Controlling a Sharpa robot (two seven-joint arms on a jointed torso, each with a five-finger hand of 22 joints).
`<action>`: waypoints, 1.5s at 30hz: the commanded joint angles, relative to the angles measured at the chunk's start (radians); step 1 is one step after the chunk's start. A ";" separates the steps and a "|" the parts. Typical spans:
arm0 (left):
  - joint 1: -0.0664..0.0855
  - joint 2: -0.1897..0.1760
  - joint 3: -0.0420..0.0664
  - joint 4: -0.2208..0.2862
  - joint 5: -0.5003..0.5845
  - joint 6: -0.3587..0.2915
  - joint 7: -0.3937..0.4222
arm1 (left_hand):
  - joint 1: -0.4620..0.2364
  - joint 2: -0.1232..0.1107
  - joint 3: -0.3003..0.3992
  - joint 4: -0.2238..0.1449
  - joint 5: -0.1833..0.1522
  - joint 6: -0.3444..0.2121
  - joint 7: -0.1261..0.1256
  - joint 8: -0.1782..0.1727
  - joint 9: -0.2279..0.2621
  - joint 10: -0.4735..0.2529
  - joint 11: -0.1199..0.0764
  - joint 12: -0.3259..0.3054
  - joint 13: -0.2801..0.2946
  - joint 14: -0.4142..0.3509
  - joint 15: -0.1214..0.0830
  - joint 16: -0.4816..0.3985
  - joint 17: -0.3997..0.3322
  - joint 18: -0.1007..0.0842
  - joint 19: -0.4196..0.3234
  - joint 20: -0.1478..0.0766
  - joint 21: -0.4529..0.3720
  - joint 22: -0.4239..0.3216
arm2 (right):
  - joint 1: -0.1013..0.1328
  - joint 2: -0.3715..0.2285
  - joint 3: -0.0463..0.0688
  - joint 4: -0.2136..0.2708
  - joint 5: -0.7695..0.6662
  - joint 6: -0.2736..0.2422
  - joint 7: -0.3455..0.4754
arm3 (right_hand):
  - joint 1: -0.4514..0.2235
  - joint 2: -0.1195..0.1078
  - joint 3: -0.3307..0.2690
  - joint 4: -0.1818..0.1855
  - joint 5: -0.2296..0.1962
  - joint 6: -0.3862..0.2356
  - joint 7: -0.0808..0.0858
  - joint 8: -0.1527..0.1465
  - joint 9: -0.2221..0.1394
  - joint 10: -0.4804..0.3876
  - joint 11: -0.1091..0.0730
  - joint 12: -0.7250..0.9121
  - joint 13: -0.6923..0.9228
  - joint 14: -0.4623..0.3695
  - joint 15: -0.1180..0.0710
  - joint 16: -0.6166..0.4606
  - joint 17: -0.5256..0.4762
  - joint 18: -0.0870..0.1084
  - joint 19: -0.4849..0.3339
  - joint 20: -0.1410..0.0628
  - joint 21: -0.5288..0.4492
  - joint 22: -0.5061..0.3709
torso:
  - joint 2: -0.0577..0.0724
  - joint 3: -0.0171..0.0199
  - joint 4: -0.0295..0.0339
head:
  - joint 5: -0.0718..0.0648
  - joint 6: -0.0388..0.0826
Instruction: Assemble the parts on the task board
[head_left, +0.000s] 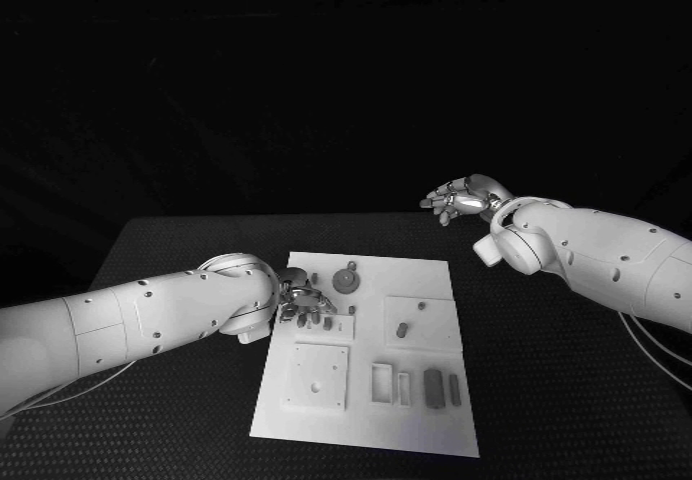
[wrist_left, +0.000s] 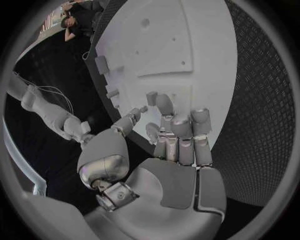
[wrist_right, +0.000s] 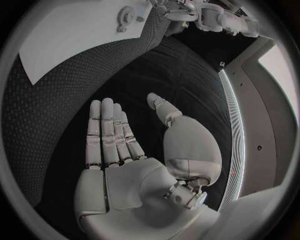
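Silver left hand (head_left: 300, 303) on flat white task board (head_left: 433, 420), dimpled black table (head_left: 562, 400)

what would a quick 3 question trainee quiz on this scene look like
1. True or false: the right hand holds a part.
2. Which hand is over the task board? A) the left hand B) the right hand C) both
3. Fill in: the gear-shaped part lies near the board's ____ edge, the one away from the robot.

Key:
1. False. In the right wrist view its fingers are stretched out and apart, holding nothing, and it is above the black table, off the board.
2. A
3. far
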 joint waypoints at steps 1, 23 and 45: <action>-0.001 0.000 0.000 -0.002 0.032 -0.011 0.011 | 0.016 0.008 0.006 -0.002 -0.001 0.012 -0.003 0.013 0.008 -0.004 -0.005 0.002 -0.001 0.003 0.002 -0.006 -0.001 0.008 -0.008 -0.073 -0.003 0.001 | 0.000 -0.001 0.000 0.001 -0.001 0.014 0.006 | -0.010 0.003 -0.002 0.003 0.004 -0.002 0.004 0.003 -0.001 -0.006 -0.001 0.006 -0.001 -0.007 -0.002 -0.001 -0.001 0.003 -0.001 0.008 -0.004 0.001 | 0.001 0.0002 0.0000 | 0.000 0.002; 0.075 0.042 0.056 -0.135 -0.045 0.018 0.041 | 0.127 0.056 -0.020 -0.066 -0.001 -0.081 0.035 0.009 0.023 -0.103 0.034 -0.107 -0.084 -0.071 0.042 -0.161 -0.074 -0.027 -0.083 -0.048 -0.113 -0.043 | 0.000 -0.005 0.000 -0.004 -0.001 0.013 0.006 | -0.008 0.004 -0.001 0.002 0.004 -0.003 0.005 0.003 -0.002 -0.006 -0.001 0.008 -0.004 -0.007 -0.002 -0.001 -0.001 0.004 -0.001 0.008 -0.006 0.003 | 0.001 -0.0018 0.0005 | 0.000 0.035; 0.068 0.174 0.056 -0.350 -0.146 0.028 0.056 | 0.122 0.014 -0.029 -0.008 -0.001 -0.157 0.064 -0.019 0.015 -0.143 0.063 -0.159 -0.113 -0.108 0.070 -0.218 -0.085 -0.042 -0.120 -0.028 -0.162 -0.053 | -0.002 0.001 0.000 -0.005 -0.001 0.012 0.008 | -0.008 0.005 -0.001 0.002 0.005 -0.004 0.007 0.003 -0.003 -0.006 -0.001 0.009 -0.006 -0.007 -0.002 -0.001 -0.001 0.004 0.000 0.008 -0.007 0.004 | 0.001 -0.0017 -0.0016 | 0.000 0.037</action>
